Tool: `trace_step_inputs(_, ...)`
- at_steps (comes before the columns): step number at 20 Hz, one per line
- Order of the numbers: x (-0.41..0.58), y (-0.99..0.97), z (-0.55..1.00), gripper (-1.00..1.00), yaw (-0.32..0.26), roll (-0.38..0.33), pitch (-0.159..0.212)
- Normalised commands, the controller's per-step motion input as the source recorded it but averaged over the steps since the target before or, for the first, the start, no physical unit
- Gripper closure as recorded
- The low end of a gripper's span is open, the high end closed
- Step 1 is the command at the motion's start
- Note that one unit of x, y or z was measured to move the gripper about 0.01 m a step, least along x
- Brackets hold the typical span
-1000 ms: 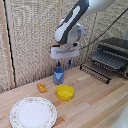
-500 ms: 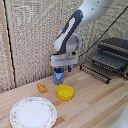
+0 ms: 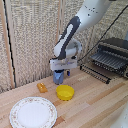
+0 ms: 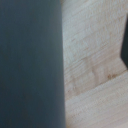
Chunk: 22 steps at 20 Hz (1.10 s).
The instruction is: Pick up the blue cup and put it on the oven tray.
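Ext view: arm comes in from upper right of the ext view, hand (image 3: 60, 75) low over the wooden worktop (image 3: 95, 102), down around the blue cup (image 3: 59, 77). Cup upright on the worktop, mid-frame, close to the woven back wall (image 3: 30, 35). Only lower part of cup visible below the hand body; fingers straddle it, but can't tell if they actually touch — too blurry. Hand state: wide open; cannot tell if starting to close.

Yellow bowl (image 3: 65, 92) sits on worktop just in front of the cup, slightly to the ext view's right, apart from it. Small orange item (image 3: 42, 87) lies to the ext view's left of the cup, near, not touching. White patterned plate (image 3: 33, 112) front-left in ext view, well apart from cup.

Oven tray (image 3: 102, 65) = dark wire rack jutting from black/silver toaster oven (image 3: 116, 50) at ext view's right, well apart from cup. Nothing seen resting on the rack bars. Dark cable (image 3: 107, 31) runs from the arm toward the oven side.

Wrist view: very close, blurry. Big blue-grey surface fills about half the frame, prob. the cup (image 4: 30, 65); light wood grain of worktop (image 4: 92, 65) beside it. Dark shape at one edge (image 4: 125, 47), can't ID.
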Motion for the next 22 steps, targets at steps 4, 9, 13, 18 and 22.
trace_step_inputs(4,0.003,0.03,0.00,1.00,0.018,-0.003,0.000)
trace_step_inputs(9,0.000,0.01,0.00,1.00,-0.004,0.000,-0.001)
trace_step_inputs(13,0.000,-0.02,0.29,1.00,-0.068,-0.004,-0.041)
trace_step_inputs(18,0.023,-0.15,0.80,1.00,-0.099,0.000,-0.037)
trace_step_inputs(22,0.086,-0.19,0.90,1.00,-0.206,0.000,-0.034)
